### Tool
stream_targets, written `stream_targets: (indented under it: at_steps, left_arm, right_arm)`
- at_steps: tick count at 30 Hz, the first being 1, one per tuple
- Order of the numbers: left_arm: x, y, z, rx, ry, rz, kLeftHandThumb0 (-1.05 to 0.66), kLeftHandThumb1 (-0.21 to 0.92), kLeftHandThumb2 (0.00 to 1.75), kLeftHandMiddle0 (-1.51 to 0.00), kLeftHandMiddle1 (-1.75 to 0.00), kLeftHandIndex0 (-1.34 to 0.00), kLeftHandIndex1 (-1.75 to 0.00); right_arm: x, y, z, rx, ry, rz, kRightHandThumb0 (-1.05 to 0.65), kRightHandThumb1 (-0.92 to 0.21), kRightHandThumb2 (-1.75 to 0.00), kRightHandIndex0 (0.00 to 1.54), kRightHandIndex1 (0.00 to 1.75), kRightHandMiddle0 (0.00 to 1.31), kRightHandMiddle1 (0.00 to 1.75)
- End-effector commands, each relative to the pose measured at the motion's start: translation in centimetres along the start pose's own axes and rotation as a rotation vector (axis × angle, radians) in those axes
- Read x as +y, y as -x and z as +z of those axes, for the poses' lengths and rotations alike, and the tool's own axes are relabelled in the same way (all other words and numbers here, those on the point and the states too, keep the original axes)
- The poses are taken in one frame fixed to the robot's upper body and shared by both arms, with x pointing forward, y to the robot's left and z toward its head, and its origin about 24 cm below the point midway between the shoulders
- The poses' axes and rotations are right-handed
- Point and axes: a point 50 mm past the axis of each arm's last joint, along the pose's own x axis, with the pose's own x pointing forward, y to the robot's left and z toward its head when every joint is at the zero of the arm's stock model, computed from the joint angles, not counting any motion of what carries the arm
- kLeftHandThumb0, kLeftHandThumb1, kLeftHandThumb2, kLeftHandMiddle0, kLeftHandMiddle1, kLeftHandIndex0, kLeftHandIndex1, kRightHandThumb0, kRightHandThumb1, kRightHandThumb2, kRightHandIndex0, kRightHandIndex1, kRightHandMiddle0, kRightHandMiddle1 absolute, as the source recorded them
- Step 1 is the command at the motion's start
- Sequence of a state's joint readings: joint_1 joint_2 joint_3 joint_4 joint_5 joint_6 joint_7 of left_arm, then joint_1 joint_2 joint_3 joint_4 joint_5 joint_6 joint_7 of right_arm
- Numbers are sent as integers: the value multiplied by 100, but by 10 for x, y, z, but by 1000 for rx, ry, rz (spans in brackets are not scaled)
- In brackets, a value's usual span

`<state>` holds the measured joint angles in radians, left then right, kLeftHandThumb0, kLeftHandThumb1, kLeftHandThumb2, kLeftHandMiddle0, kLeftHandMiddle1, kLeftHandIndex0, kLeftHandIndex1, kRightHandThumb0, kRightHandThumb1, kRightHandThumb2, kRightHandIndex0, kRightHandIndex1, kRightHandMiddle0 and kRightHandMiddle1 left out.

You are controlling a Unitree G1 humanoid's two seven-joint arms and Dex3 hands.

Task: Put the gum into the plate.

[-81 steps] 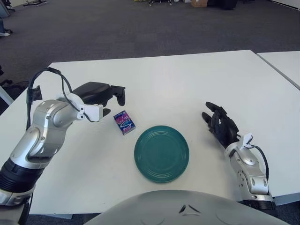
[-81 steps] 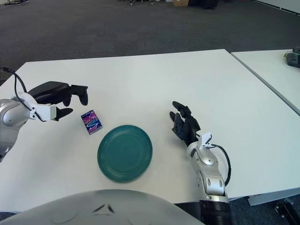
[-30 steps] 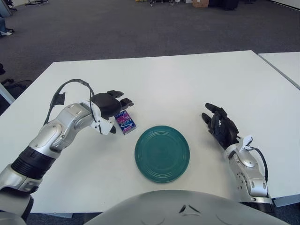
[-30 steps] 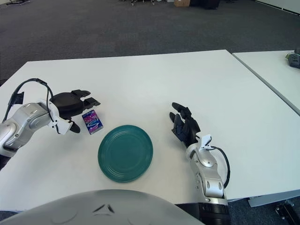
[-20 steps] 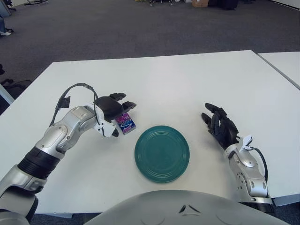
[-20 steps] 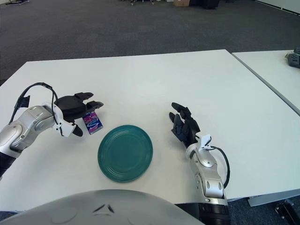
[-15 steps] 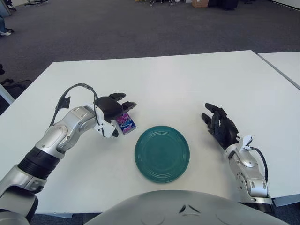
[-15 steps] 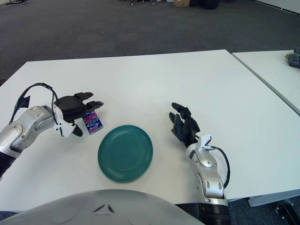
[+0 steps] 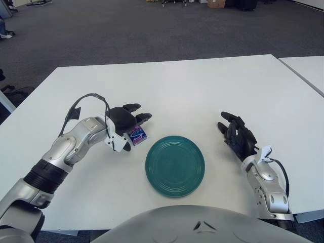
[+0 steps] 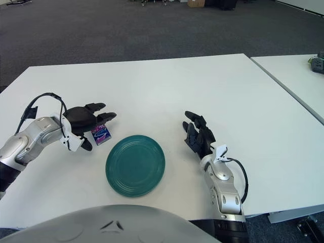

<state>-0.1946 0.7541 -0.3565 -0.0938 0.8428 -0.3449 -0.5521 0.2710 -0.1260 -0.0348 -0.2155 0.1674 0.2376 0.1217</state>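
Note:
The gum (image 9: pixel 137 135) is a small purple box lying on the white table (image 9: pixel 202 91), just left of the round green plate (image 9: pixel 175 165). My left hand (image 9: pixel 131 128) is low over the gum, its black fingers (image 9: pixel 137 118) stretched across the box's far side and its thumb on the near left. The fingers are spread and the box still lies flat, partly hidden under the palm. I cannot tell whether they touch it. My right hand (image 9: pixel 237 136) shows to the right of the plate with relaxed fingers, holding nothing.
A second white table (image 10: pixel 304 76) stands to the right across a narrow gap, with a small dark object (image 10: pixel 317 62) on it. Grey carpet lies beyond the table's far edge.
My left hand has come down and rightward from the left side until it covers the gum's far edge. The gum, the plate and my right hand have stayed put.

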Motion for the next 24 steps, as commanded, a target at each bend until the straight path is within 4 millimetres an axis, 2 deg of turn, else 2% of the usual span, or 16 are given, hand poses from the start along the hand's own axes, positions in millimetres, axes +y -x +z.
stream_targets:
  at_steps: [1,4,13,19,24]
  left_arm:
    - [5,-2,-3,-14,-19,33,-102,92,12,0,0,-7,-5]
    - [4,-4,-3,-32,-22,36,-100,92,8,-1,0,-2,-24]
    - [-3,-9,-1,-117,-25,50,-89,89,3,-12,-2,0,-65]
    - [-7,-13,0,-172,-31,57,-84,86,1,-19,-3,0,-80]
    - [-9,-14,-1,-193,-35,53,-80,85,0,-23,-3,0,-85]
  right_arm:
    - [1,7,-21,111,-7,-9,-74,-92,-84,38,1,0,80]
    - [1,7,-21,106,-4,-10,-74,-92,-84,38,1,0,80]
    - [-1,9,-20,88,4,-17,-76,-92,-85,38,1,0,78]
    - [-3,12,-20,99,7,-20,-77,-92,-85,37,0,0,74]
    - [-5,14,-19,100,-1,-28,-78,-92,-84,38,1,0,73]
